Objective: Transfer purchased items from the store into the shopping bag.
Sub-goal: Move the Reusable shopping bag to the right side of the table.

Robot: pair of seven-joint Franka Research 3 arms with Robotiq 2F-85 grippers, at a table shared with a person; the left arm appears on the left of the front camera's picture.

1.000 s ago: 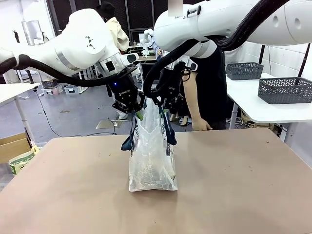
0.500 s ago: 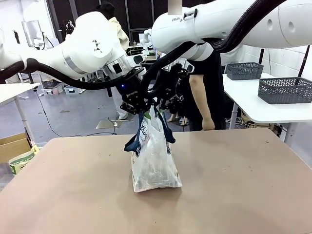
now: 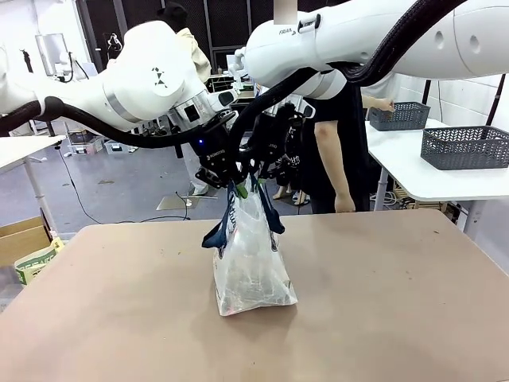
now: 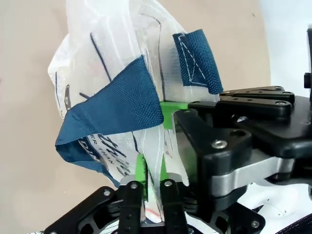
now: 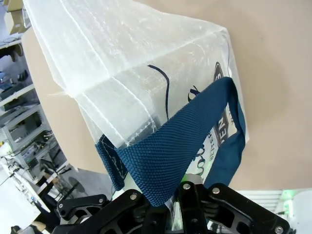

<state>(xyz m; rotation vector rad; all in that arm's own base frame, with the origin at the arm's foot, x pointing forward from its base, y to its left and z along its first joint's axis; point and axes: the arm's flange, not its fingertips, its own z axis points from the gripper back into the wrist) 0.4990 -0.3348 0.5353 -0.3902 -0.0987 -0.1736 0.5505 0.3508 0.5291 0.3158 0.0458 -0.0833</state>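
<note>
Brown tabletop (image 3: 398,310), busy lab behind. My left gripper (image 3: 236,189) and right gripper (image 3: 263,180) each pinch the shopping bag (image 3: 250,267) at its top rim; it stands mid-table. Step, I judge: presenting its mouth. Next: spread the rim gently.

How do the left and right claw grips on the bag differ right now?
Left claw pinches translucent film at the shopping bag rim; right claw clamps a navy strap handle. Left claw grips the bag's left side, right claw its right. Both are closed, holding the bag top up.
</note>
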